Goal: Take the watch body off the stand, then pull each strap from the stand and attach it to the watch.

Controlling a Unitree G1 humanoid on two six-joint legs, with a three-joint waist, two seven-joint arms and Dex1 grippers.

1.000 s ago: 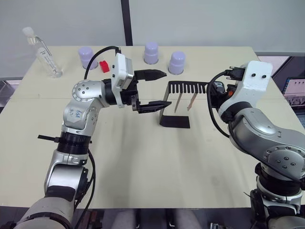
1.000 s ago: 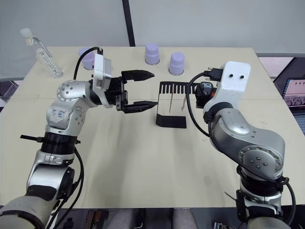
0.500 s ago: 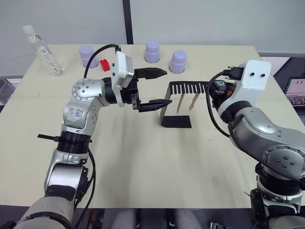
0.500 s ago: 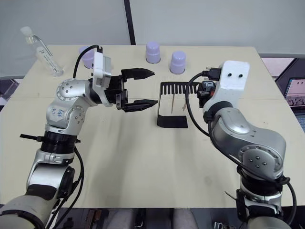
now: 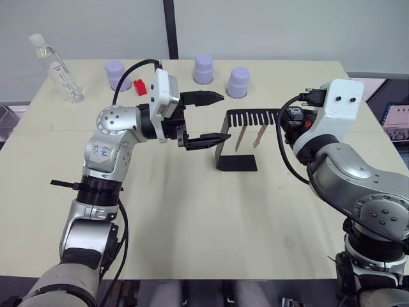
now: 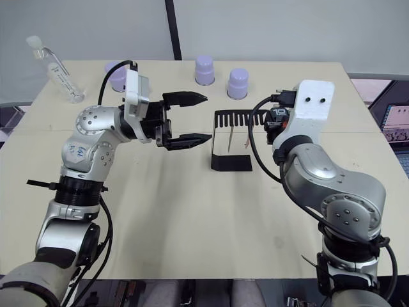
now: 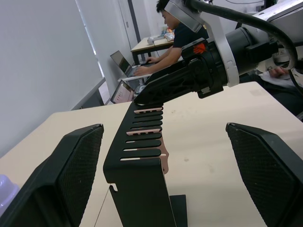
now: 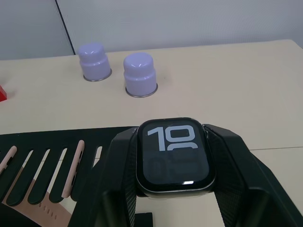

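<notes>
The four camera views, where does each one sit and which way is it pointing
Left eye view: head, looking down over the table; both arms show.
Right eye view: same head, same scene, slightly shifted.
Left wrist view: on the left arm, looking along its open left claw at the stand.
Right wrist view: on the right arm, looking down its right claw, shut on the watch body.
Both wrist views share the stand and its pink straps.

- A pale beige table (image 5: pixel 192 211) filled the foreground, with a thin seam across its top.
- Behind it stood a light grey wall (image 5: pixel 268 29) split by a dark vertical strip (image 5: pixel 169 29).
- In the left wrist view, a person (image 7: pixel 176 40) sat at a desk (image 7: pixel 151 45) with open laptops (image 7: pixel 120 61) beside a grey wall.
</notes>
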